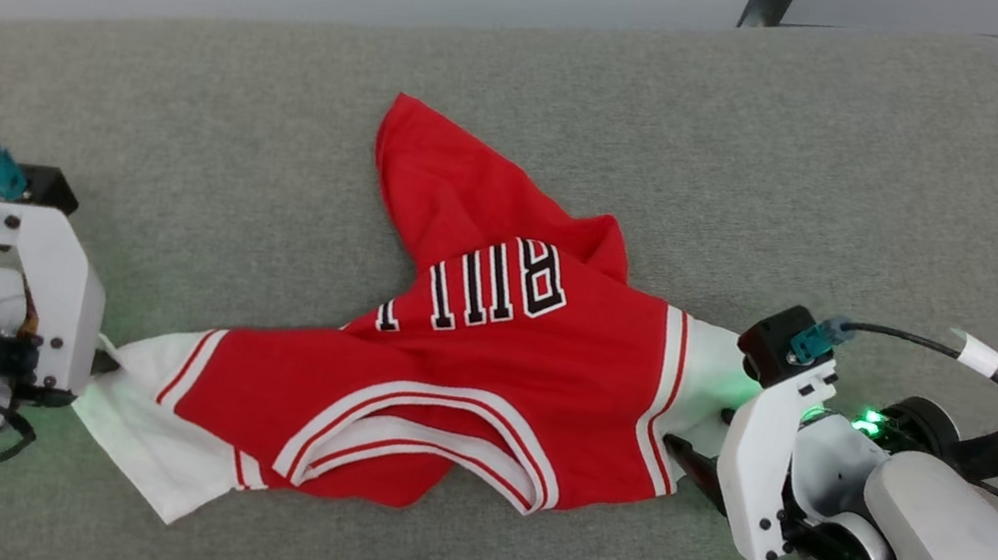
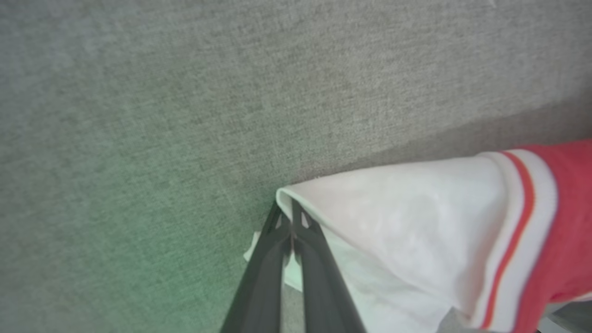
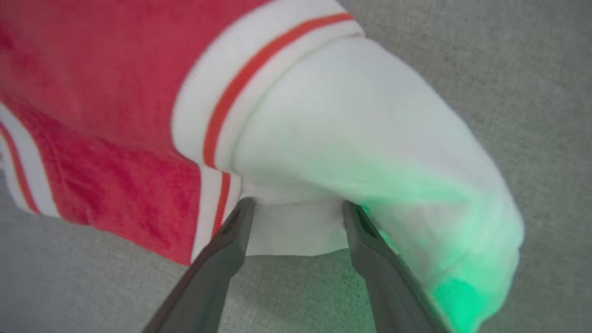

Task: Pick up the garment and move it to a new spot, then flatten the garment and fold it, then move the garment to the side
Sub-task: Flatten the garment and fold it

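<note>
The red jersey (image 1: 481, 389) lies stretched between them: left end effector (image 2: 290, 224) clamped on one white sleeve (image 2: 393, 217), right end effector (image 3: 296, 208) spread apart astride the other.

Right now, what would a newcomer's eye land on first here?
A red jersey lies crumpled across the middle of the grey cushion, black lettering up. The left gripper is shut on its white sleeve at the left; the right gripper, fingers open, straddles the other sleeve's edge.
</note>
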### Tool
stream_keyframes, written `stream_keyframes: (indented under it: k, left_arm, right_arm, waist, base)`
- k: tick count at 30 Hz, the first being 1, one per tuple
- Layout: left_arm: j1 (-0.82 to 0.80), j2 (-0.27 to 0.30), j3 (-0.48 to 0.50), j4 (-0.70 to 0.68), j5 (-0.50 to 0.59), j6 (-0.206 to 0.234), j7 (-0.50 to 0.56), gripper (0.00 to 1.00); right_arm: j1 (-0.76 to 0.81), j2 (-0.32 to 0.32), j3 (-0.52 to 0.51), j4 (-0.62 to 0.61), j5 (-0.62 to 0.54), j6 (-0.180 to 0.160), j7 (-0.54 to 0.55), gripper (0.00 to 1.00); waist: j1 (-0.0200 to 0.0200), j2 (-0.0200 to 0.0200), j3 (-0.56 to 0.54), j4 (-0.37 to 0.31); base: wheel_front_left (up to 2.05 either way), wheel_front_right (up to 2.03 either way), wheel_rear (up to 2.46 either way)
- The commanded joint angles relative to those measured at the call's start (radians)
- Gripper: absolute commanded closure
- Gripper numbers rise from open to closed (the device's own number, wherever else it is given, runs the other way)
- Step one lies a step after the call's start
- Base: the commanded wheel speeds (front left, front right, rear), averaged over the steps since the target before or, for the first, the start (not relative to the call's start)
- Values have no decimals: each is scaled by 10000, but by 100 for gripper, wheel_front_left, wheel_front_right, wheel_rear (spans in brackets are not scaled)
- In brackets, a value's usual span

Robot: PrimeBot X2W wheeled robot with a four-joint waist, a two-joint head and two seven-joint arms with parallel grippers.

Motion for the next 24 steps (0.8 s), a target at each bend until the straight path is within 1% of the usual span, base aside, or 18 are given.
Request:
stream_keyframes:
  k: [1, 2, 3, 4, 5, 8, 12, 14, 16, 18, 21, 22, 24]
  left_arm:
    - [436, -615, -340, 84, -79, -12, 141, 100]
    - [430, -632, -340, 71, -97, -12, 147, 100]
    - [435, -686, -306, 67, -165, 17, 153, 100]
    - [423, -730, -313, 50, -160, 37, 161, 100]
    - [436, -754, -337, 38, -151, 46, 150, 100]
    - [498, -786, -330, 29, -224, 80, 169, 100]
    - [441, -605, -281, -111, -184, 128, 124, 100]
    - [229, -459, -103, -219, -198, 305, 22, 100]
    - [-67, -246, -70, -334, -5, 391, -71, 100]
    - [-403, -65, 72, -351, 110, 601, -202, 100]
    - [-842, 52, 79, -349, 416, 841, -388, 100]
    - [-1007, 69, 113, -308, 492, 962, -456, 100]
    - [-1322, 140, 108, -210, 668, 1054, -630, 100]
  right_arm:
    - [-47, 146, 246, 156, 216, -13, -47, 0]
    - [-84, 177, 352, 279, 265, -13, -88, 0]
    - [-109, 208, 443, 438, 373, -13, -125, 53]
    - [-133, 240, 495, 608, 495, -13, -160, 94]
    - [-178, 279, 598, 737, 577, -13, -160, 100]
    - [-236, 260, 740, 1094, 887, -13, -29, 100]
    - [-659, 81, 458, 1273, 1512, -15, 54, 100]
    - [-900, 31, 199, 1260, 1969, -15, 107, 100]
    - [-1194, 18, -53, 1251, 2305, -15, 193, 100]
    - [-1554, 47, -351, 1346, 2612, -15, 218, 100]
    - [-2264, 163, -717, 1864, 2560, -15, 115, 100]
    - [-2542, 291, -830, 2098, 2483, -15, 26, 100]
    - [-3073, 525, -965, 2656, 2229, -15, -266, 100]
  waist:
    - [0, 0, 54, 82]
    - [0, 0, 64, 105]
    - [0, 0, 70, 126]
    - [0, 0, 81, 160]
    - [0, 0, 81, 179]
    - [0, 0, 40, 227]
    - [0, 0, -145, 265]
    - [0, 0, -305, 275]
    - [0, 0, -523, 287]
    - [0, 0, -772, 279]
    - [0, 0, -1179, 265]
    - [0, 0, -1325, 255]
    - [0, 0, -1582, 249]
  base:
    - [0, 0, 0]
    - [0, 0, 0]
    - [0, 0, 0]
    - [0, 0, 0]
    - [0, 0, 0]
    - [0, 0, 0]
    - [0, 0, 0]
    - [0, 0, 0]
    - [0, 0, 0]
    - [0, 0, 0]
    - [0, 0, 0]
    - [0, 0, 0]
    - [0, 0, 0]
